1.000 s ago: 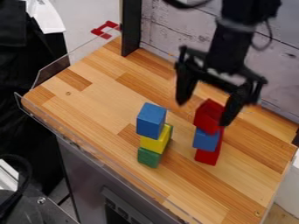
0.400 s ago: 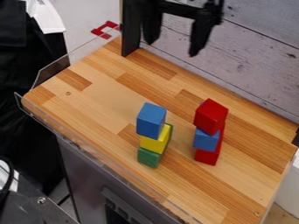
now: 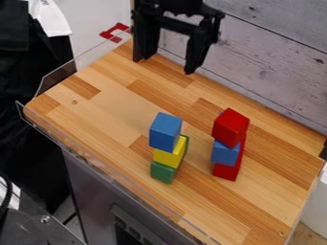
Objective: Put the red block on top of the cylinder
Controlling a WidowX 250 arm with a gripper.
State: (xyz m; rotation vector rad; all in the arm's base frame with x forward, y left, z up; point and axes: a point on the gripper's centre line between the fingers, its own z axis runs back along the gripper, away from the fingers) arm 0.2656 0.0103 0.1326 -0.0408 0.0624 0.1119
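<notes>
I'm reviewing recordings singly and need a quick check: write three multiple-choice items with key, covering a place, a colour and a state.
1. Where is the top red block?
A) In the pincer
B) On the counter
C) On a small blue block

2. What colour is directly under the large blue block?
A) Yellow
B) Red
C) White

3. How is the pincer?
A) Shut on a block
B) Open, holding nothing
C) Shut, holding nothing

1 C: the small blue block shows right beneath it.
2 A: a yellow block sits there.
3 B: its fingers stand apart with nothing between.
</notes>
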